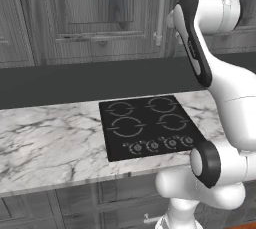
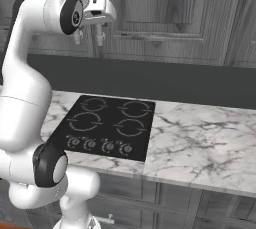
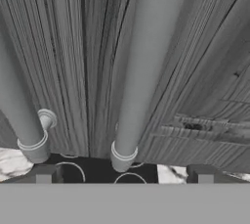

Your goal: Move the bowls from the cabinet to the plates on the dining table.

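Marble table [image 1: 50, 143] with a black cooktop [image 1: 150, 125] runs below the closed cabinet [image 1: 90, 18]. Claw [image 2: 89, 37] is raised above the cooktop, fingers spread wide and empty, facing the cabinet's door handle [image 3: 146, 71]. A second handle [image 3: 19, 115] stands just beside it. Bowls cannot be located; they are judged to sit behind the shut doors.

Hazards: fingers may close beside the bar, not around it, and slip off. Pulling off-axis could jam the door against the arm.
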You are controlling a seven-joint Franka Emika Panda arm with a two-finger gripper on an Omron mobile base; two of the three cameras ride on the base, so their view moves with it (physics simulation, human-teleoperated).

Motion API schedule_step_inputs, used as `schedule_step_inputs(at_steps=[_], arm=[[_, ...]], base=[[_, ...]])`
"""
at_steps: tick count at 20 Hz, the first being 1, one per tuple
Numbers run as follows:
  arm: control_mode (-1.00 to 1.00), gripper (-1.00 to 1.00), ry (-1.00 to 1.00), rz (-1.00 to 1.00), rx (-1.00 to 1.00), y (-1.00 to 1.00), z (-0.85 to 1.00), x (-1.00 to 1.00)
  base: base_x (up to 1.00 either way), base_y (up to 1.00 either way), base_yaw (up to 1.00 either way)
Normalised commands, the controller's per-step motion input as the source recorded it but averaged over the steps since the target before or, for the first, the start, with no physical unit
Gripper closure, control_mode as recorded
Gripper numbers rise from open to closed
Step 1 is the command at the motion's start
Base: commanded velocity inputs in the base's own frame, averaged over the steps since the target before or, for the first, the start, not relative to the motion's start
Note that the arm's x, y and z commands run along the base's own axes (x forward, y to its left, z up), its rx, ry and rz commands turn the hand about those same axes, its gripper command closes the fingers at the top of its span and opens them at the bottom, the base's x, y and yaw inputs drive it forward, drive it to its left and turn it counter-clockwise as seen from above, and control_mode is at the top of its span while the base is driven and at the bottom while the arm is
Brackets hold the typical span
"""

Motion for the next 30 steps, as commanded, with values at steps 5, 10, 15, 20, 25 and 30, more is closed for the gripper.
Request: schedule_step_inputs(at_steps=[5, 10, 15, 20, 25, 30], arm=[[-1.0, -1.0, -0.02, 0.0, 0.0, -0.02, 0.0, 0.24], [-1.0, -1.0, -0.03, 0.0, 0.02, 0.0, -0.03, 0.28], [-1.0, -1.0, -0.03, 0.0, 0.03, 0.0, -0.01, 0.27], [-1.0, -1.0, -0.03, 0.0, 0.04, 0.0, -0.02, 0.23], [-1.0, 1.0, -0.05, 0.0, 0.03, 0.0, -0.04, 0.19], [-1.0, 1.0, -0.06, 0.0, 0.03, 0.0, -0.07, 0.16]], base=[[0.0, 0.0, 0.0], [0.0, 0.0, 0.0], [0.0, 0.0, 0.0], [0.0, 0.0, 0.0], [0.0, 0.0, 0.0], [0.0, 0.0, 0.0]])
